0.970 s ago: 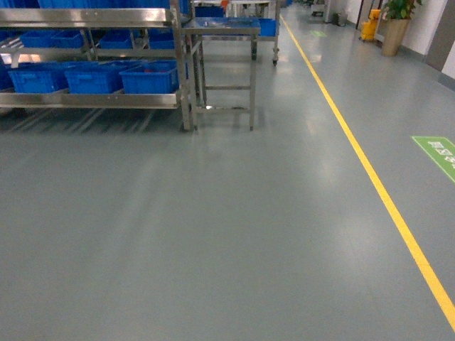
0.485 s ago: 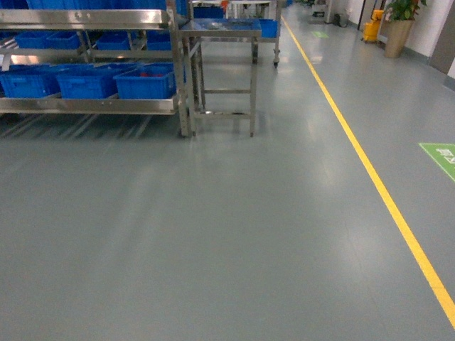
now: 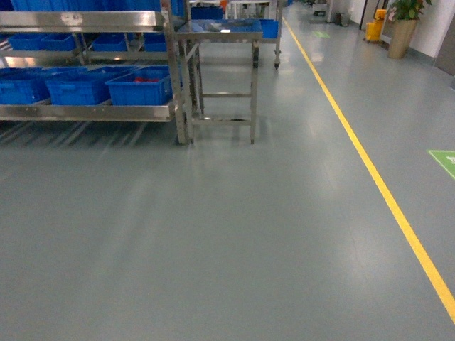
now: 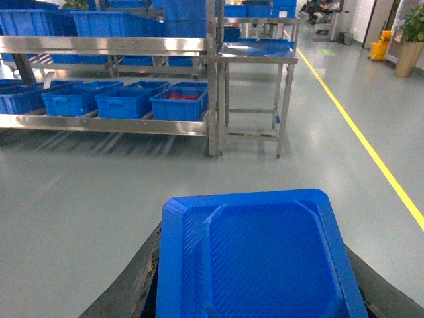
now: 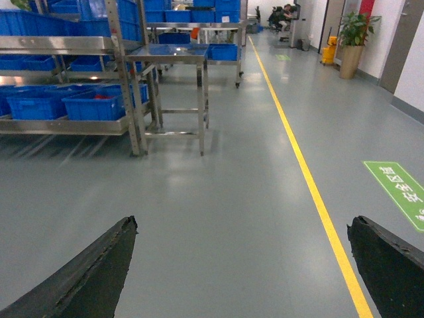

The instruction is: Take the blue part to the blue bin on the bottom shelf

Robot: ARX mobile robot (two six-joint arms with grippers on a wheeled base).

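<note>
The blue part (image 4: 255,258), a flat square tray-like piece, fills the bottom of the left wrist view. My left gripper (image 4: 255,278) is shut on it, with a black finger (image 4: 129,291) showing on either side. The bottom shelf (image 3: 85,111) of the steel rack is far ahead at the upper left and carries several blue bins (image 3: 78,85). Its rightmost bin (image 4: 179,106) holds red pieces. My right gripper (image 5: 242,265) is open over bare floor, its fingers (image 5: 86,278) wide apart and empty. Neither gripper shows in the head view.
A small steel table (image 3: 220,32) stands right beside the rack's end post (image 3: 178,92). A yellow floor line (image 3: 370,163) runs along the right, with a green floor mark (image 3: 444,160) beyond it. Grey floor lies between me and the rack.
In the head view the rack and table have slid lower and slightly left, and the green mark has shifted right: the base has rolled closer to the rack.
</note>
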